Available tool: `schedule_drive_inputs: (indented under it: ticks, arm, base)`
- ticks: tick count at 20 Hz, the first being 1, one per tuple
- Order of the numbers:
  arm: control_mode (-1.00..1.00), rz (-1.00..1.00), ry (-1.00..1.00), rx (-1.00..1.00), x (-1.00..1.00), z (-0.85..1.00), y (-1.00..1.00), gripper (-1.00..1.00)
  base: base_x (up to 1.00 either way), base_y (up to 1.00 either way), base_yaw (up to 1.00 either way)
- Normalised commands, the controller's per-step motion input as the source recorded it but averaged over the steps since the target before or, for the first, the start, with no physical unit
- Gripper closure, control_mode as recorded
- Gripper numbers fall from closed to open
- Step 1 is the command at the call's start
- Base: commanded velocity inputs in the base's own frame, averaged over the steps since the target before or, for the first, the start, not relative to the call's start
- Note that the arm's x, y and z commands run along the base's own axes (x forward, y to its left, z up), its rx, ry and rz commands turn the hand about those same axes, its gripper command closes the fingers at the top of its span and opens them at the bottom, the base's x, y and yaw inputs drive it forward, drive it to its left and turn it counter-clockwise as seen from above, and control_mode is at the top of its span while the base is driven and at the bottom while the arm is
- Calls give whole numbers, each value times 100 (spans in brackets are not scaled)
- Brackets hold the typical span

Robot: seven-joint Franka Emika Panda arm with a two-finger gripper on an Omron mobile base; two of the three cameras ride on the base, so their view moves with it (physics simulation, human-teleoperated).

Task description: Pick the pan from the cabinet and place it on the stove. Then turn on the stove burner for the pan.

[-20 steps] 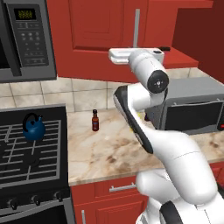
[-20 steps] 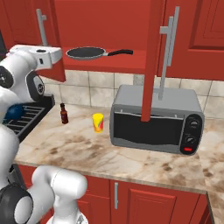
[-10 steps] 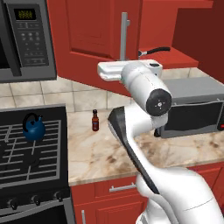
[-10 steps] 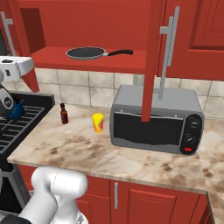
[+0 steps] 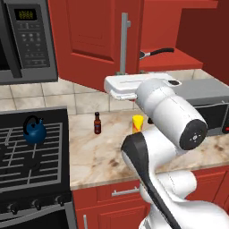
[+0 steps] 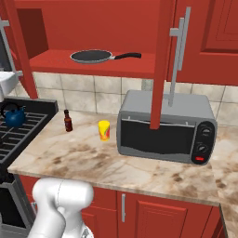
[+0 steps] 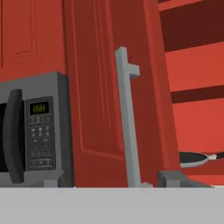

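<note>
One pan (image 6: pixel 92 56) lies untouched on the cabinet (image 6: pixel 83 18) shelf at eleven o'clock in the right base view. In the left base view, one blue kettle (image 5: pixel 35 130) sits on the stove (image 5: pixel 27 165) at nine. In the hand view, the gripper (image 7: pixel 116 183) stands wide, with one door handle (image 7: pixel 127 122) between its tips. Fetching is the step in hand. I judge the next move calls for reaching past the door to the pan at four.

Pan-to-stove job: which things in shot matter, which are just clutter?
Job: pan on the open cabinet shelf; stove.
Clutter: blue kettle on the stove grate, small dark bottle, yellow cup, toaster oven, microwave.
</note>
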Motion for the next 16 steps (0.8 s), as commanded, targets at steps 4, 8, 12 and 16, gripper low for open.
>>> schedule_drive_inputs:
  ticks: [4, 8, 12, 16]
  arm:
    - [-100, 26, -7, 18, -86, 29, -68, -100]
    - [-100, 27, 1, 21, -61, 16, -75, -100]
    - [-100, 14, 7, 25, -24, -2, -85, -100]
    - [-100, 9, 8, 30, -1, -8, -82, -100]
  base:
    - [0, 0, 0]
    - [0, 0, 0]
    - [0, 0, 0]
    - [0, 0, 0]
